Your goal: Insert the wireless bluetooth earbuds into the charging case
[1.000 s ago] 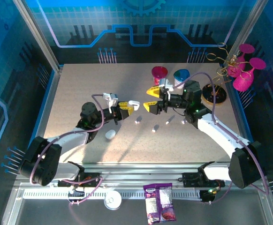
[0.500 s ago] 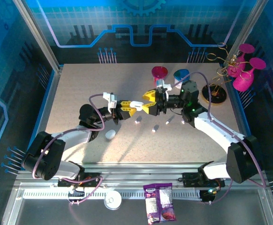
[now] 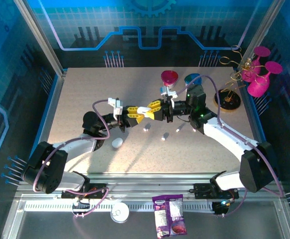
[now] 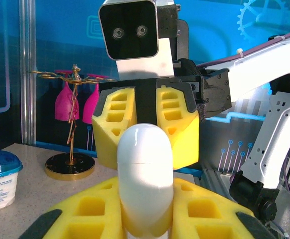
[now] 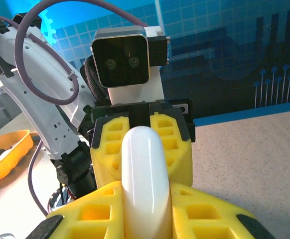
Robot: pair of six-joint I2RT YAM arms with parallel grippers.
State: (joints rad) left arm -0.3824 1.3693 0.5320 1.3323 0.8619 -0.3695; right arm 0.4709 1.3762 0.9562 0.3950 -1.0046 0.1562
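Observation:
A white pebble-shaped charging case (image 3: 144, 109) hangs above the table's middle, gripped from both ends. My left gripper (image 3: 137, 112) is shut on one end and my right gripper (image 3: 153, 110) is shut on the other. In the left wrist view the case (image 4: 145, 169) stands between my yellow fingers (image 4: 85, 211), with the right gripper's pads behind it. The right wrist view shows the case (image 5: 145, 174) the same way. Several tiny white earbuds lie on the table: (image 3: 146, 129), (image 3: 163, 136), (image 3: 179, 128). A second white case (image 3: 117, 143) lies near the left arm.
A pink cup (image 3: 169, 77) and a blue-lidded tub (image 3: 192, 79) stand at the back. A gold stand (image 3: 229, 102) with pink glasses (image 3: 259, 74) is at the right edge. A snack bag (image 3: 169, 214) lies off the table in front.
My right gripper has moved left and closed its open fingers onto the free end of the case. The left gripper has risen with the case.

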